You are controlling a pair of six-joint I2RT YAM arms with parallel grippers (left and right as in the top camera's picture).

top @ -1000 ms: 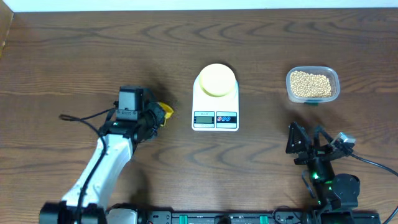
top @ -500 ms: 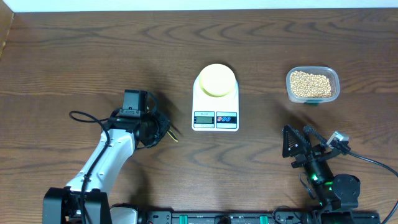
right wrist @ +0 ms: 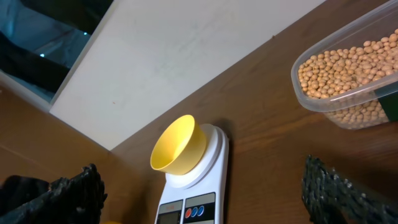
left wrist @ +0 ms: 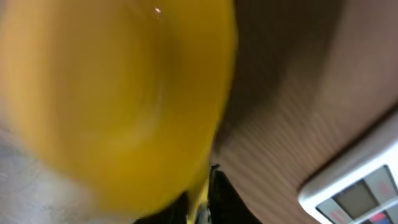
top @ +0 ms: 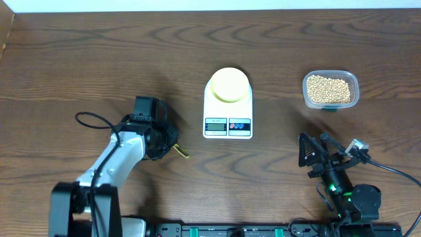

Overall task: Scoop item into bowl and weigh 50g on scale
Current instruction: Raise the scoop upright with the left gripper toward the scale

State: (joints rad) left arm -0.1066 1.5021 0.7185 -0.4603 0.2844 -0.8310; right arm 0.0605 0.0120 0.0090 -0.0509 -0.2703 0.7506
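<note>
Scoop-pickup step: left gripper (top: 160, 139) loosening its hold on the yellow scoop (left wrist: 112, 93), just left of the scale (top: 227, 126); right gripper (top: 316, 151) spread, empty. Beans (top: 329, 89) fill the clear tub (top: 356, 81); bowl (top: 228, 84) sits on the scale. Next move, judged: carry the scoop across to the tub

Robotics lab test bench, dark wood-grain table (top: 79, 52), plain white panel (top: 210, 5) at 12 o'clock, black equipment rail (top: 223, 231) at 6 o'clock, loose black cable (top: 395, 173) at 4 o'clock.
</note>
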